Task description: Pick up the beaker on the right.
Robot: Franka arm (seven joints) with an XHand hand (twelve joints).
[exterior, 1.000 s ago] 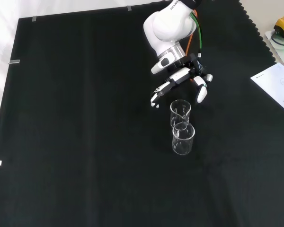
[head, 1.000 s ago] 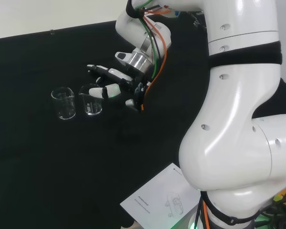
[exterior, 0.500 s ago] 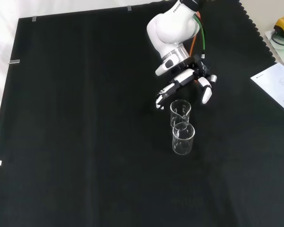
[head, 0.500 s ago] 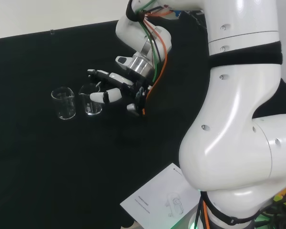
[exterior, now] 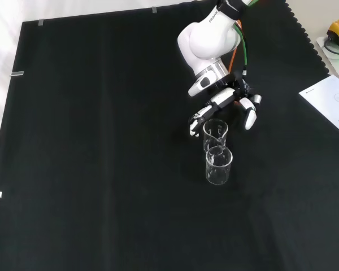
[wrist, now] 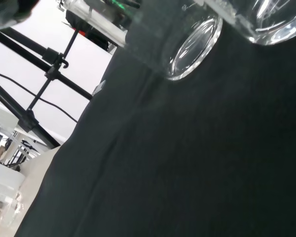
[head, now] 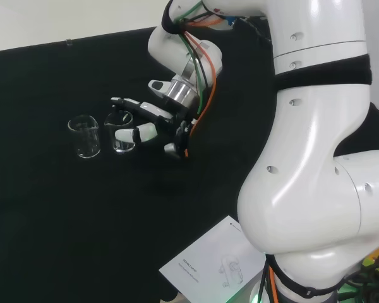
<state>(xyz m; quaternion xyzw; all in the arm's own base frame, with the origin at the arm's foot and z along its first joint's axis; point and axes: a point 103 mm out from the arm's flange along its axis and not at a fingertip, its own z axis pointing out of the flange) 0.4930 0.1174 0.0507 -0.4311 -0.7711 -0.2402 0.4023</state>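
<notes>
Two clear glass beakers stand upright side by side on the black cloth. In the head view the right beaker (head: 120,133) stands beside the left beaker (head: 84,136). In the front view the same beaker (exterior: 215,133) is the farther one, just behind the other beaker (exterior: 218,165). The hand (head: 169,117) is open, reaching at the right beaker from the right. Its straight fingers (head: 124,102) pass behind the rim and its thumb (head: 131,134) lies before the glass. In the front view the hand (exterior: 229,97) straddles the beaker's top. The wrist view shows two glass bases (wrist: 190,45), (wrist: 269,19) close by.
The arm's big white links (head: 316,158) stand at the head view's right. A white printed sheet (head: 213,262) lies on the cloth near the base, and at the right edge of the front view as the sheet (exterior: 333,101). A white bench edge (exterior: 0,84) borders the cloth.
The hand has moved down and toward the beakers. Its fingers and thumb now flank the right beaker instead of hanging short of it. Both beakers have stayed put.
</notes>
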